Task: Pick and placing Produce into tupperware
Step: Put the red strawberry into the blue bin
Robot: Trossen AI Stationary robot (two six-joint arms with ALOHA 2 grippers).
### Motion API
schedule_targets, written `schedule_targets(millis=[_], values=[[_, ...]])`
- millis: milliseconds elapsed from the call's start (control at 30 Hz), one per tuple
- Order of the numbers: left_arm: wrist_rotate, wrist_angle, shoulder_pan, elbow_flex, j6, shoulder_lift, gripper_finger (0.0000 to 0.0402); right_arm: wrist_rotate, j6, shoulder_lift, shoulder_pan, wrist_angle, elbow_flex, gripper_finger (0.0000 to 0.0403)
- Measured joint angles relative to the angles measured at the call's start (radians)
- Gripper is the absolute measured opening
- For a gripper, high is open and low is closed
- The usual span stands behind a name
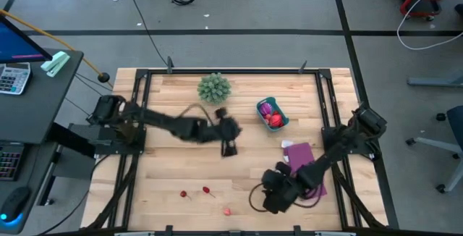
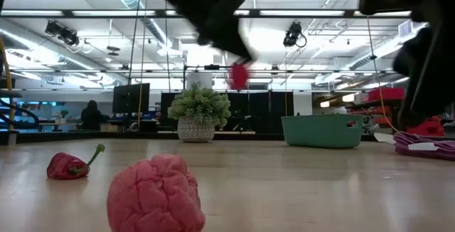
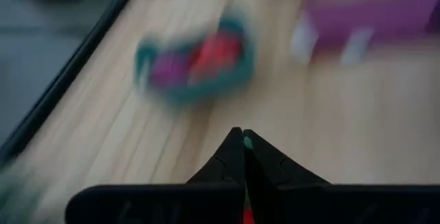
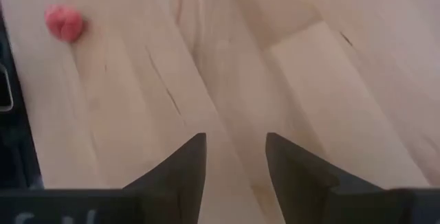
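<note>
Altogether three loose produce pieces [image 1: 206, 192], one tupperware [image 1: 281, 112] holding more than two.

The small rectangular plastic tub [image 1: 281, 116] is teal-blue. Its contents are a purple-pink round toy fruit [image 1: 267, 108], a red toy fruit [image 1: 275, 120] and smaller pink and red pieces. The flat rectangular sheet [image 1: 300, 153] is purple. The spiky ball plant [image 1: 214, 87] is pale green. The knobbly raspberry-like toy piece [image 2: 156, 195] is pink. The small pepper-shaped toy [image 2: 69, 166] is red with a green stem. The slatted wooden table top [image 1: 173, 171] is pale tan with visible grain. Both robot arms are black.
</note>
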Motion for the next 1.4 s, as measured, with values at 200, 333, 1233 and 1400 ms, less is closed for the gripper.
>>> schedule_targets(millis=[200, 333, 1233, 1400], values=[[0.275, 0.355, 0.190, 0.000, 0.064, 0.012, 0.0002, 0.061, 0.281, -0.001, 0.117, -0.073, 0.000, 0.0159], [0.320, 0.509, 0.257, 0.000, 0.065, 0.052, 0.0001, 0.140, 0.357, -0.001, 0.172, -0.107, 0.000, 0.0160], [0.341, 0.721, 0.292, 0.231, -0.093, 0.534, 0.0023, 0.211, 0.320, -0.001, 0.105, -0.131, 0.000, 0.0160], [0.342, 0.619, 0.307, 0.230, -0.094, 0.534, 0.0032, 0.206, 0.274, -0.001, 0.095, -0.130, 0.000, 0.0160]])
